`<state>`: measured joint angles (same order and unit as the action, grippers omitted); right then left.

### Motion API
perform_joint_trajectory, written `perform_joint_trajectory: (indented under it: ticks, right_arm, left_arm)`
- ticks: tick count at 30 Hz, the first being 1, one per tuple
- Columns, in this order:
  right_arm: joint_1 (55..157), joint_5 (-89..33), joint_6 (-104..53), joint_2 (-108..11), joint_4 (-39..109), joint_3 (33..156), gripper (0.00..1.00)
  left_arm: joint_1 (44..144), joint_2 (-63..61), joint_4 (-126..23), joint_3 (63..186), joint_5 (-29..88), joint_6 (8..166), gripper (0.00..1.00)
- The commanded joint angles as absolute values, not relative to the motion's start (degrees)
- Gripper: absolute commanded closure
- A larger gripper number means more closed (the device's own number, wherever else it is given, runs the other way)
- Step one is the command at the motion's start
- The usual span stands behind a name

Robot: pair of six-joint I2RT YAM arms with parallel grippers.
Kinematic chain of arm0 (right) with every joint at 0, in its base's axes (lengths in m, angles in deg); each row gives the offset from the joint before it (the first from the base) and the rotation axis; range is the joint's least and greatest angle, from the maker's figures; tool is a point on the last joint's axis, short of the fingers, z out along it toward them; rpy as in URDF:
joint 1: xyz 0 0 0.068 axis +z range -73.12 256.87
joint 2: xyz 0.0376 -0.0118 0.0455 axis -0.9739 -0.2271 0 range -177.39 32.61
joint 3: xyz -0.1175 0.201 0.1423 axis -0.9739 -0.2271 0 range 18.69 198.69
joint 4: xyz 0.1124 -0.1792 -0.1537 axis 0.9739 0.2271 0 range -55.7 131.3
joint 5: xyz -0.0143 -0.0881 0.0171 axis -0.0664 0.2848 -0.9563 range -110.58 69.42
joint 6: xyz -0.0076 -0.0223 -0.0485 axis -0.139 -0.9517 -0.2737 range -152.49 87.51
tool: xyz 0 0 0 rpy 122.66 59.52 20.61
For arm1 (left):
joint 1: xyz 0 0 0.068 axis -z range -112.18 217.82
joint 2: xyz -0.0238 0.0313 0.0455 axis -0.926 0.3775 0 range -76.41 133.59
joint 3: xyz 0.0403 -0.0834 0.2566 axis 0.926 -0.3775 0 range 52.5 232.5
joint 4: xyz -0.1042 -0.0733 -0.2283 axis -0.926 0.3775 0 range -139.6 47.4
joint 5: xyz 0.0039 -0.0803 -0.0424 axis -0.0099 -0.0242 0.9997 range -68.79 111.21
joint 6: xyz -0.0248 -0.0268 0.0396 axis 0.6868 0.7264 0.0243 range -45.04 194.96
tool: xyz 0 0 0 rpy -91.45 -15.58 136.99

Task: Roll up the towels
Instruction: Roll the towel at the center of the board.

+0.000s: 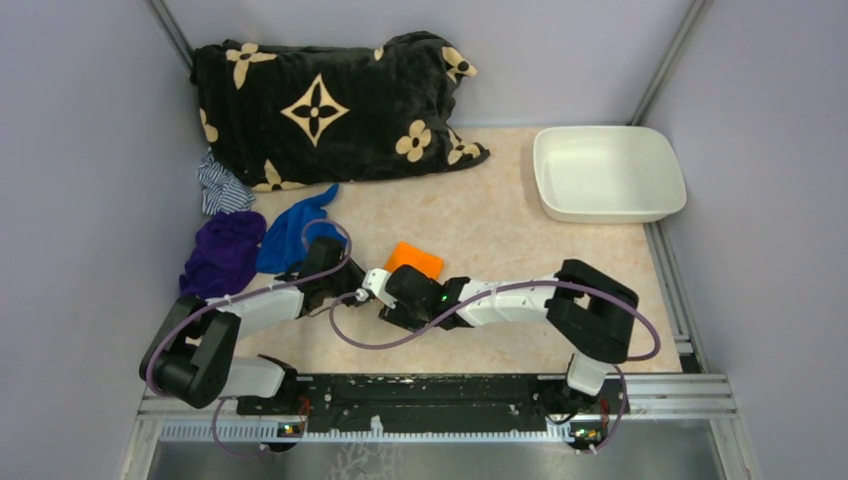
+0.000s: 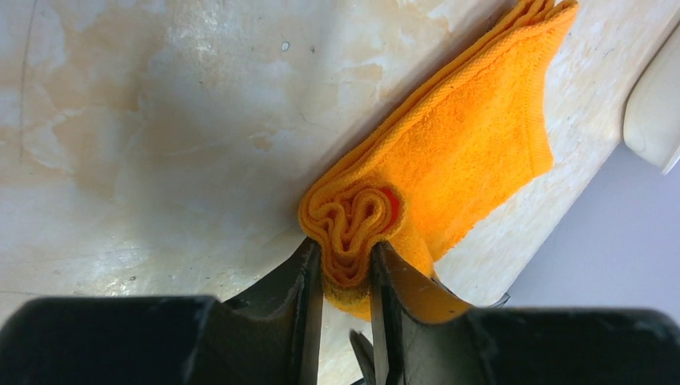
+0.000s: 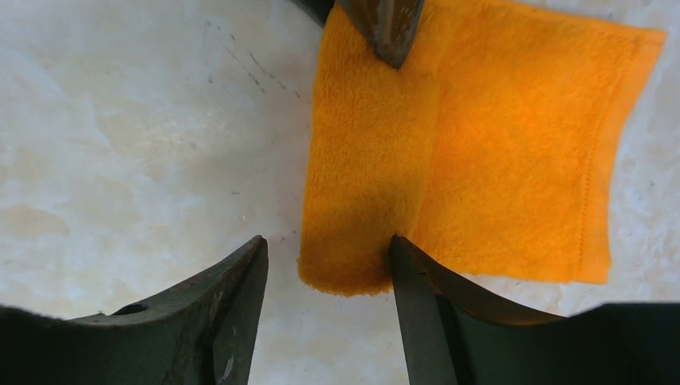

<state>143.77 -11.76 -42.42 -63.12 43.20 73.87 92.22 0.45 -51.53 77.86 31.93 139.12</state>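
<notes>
- Orange towel [image 1: 415,258] lies on the table [image 1: 500,220], just beyond both claws, and its rolled edge runs straight from one claw to the other.
- Left claw [image 2: 346,257] pinches one end of the roll.
- Right claw [image 3: 327,245] stands open at the roll's other end, gripping nothing.
- Blue towel [image 1: 295,230] lies unrolled, nearer the left arm.

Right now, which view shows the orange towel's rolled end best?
Left wrist: it looks straight into the orange towel's coil, pinched by the left hand. Right wrist shows only the flat part and a ridge from above; top shows just a small orange patch.
</notes>
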Motion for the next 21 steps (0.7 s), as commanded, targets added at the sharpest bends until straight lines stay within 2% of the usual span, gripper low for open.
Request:
perform_joint_trajectory:
  ticks: [1, 6, 11, 13, 17, 20, 21]
  right_arm:
    - [144.93, -6.79, -44.65, -67.09, 41.52, 75.27, 0.42]
    - [145.08, -4.72, -43.84, -70.61, 42.51, 74.58, 0.45]
    - [145.06, -2.92, -43.09, -74.41, 44.21, 74.74, 0.57]
    - [144.64, -3.48, -42.47, -75.38, 45.32, 74.96, 0.64]
    - [143.45, -9.36, -41.13, -74.62, 46.92, 75.04, 0.86]
    - [141.43, -17.18, -39.61, -72.31, 47.46, 74.88, 0.99]
    - [140.35, -20.24, -38.88, -71.56, 47.43, 74.93, 1.0]
  left_arm:
    - [92.27, 1.58, -48.19, 77.57, 29.12, 137.06, 0.69]
    - [92.32, 1.63, -48.46, 77.5, 29.16, 136.62, 0.69]
    - [92.25, 2.44, -48.33, 78.22, 28.65, 135.21, 0.69]
    - [92.04, 2.72, -47.76, 78.89, 28.2, 134.58, 0.68]
    - [91.36, 2.92, -47.01, 80.66, 27.71, 133.03, 0.66]
    - [90.9, 2.15, -46.35, 81.97, 27.65, 132.04, 0.59]
    - [90.74, 1.56, -45.96, 82.32, 27.44, 131.76, 0.56]
